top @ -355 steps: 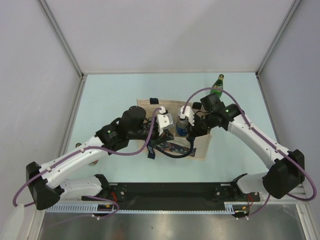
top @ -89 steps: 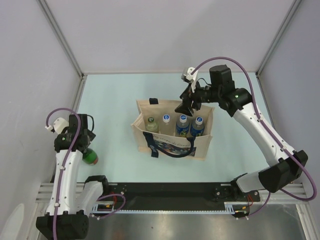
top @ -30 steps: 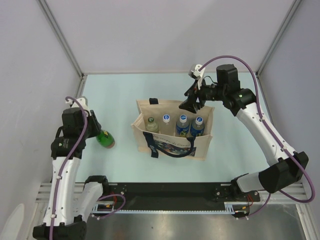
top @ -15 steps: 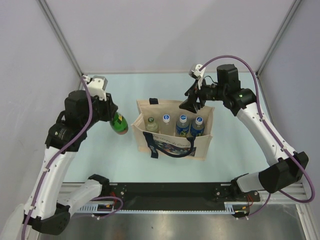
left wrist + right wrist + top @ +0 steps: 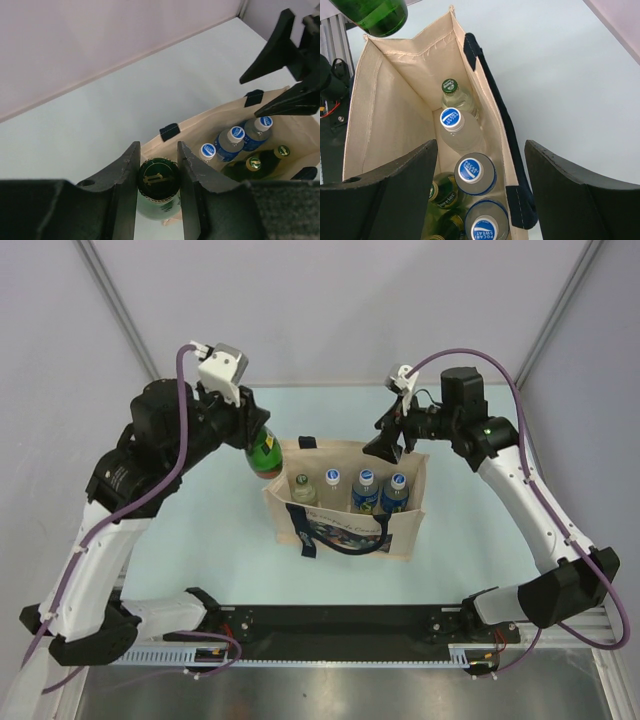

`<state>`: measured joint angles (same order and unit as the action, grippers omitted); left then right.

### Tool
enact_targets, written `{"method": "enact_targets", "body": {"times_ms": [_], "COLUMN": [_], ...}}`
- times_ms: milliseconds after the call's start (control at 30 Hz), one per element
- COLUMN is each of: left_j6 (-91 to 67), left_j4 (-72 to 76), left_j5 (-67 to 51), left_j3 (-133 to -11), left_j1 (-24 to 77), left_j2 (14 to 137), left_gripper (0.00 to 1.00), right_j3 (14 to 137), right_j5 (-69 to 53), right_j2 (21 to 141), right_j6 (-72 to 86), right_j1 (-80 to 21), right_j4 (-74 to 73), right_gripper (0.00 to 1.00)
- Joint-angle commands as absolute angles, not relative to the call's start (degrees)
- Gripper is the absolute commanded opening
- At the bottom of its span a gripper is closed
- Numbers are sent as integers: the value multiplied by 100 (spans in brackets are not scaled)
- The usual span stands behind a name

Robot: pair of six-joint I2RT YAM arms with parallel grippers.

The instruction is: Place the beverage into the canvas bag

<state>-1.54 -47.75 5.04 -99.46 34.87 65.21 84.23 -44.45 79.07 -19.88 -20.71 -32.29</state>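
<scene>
Bottle (image 5: 159,186) was gripped at its top between the fingers of the left hand (image 5: 250,430), hung base-down under the hand, clear of the desk (image 5: 200,530). It was held at the left end of the bag (image 5: 405,530), about over the rim, not yet inside. The bag was stood open on the desk, with other bottles (image 5: 350,488) upright inside. The right hand (image 5: 390,443) was spread wide with nothing gripped, above the bag's right end.
</scene>
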Motion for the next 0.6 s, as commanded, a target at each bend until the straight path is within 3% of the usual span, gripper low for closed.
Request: {"method": "enact_targets", "body": {"times_ms": [0, 200, 567], "left_j6": [132, 88, -132], "left_j4": [-3929, -3868, -3191], "left_j5": [624, 458, 1], "left_j3": [-10748, -10863, -9906], "left_j1": [3884, 4227, 4553], "left_j2": [6679, 6996, 7014], "left_gripper": [0, 0, 0], "right_j3": [8420, 8420, 8306], "right_j5": [-4535, -4509, -4465], "right_j2": [7682, 7682, 7611], "right_j6": [-1890, -1890, -1934], "right_j1": [-2030, -1969, -1916], "right_j4": [-3103, -3138, -3269], "right_gripper": [76, 76, 76]}}
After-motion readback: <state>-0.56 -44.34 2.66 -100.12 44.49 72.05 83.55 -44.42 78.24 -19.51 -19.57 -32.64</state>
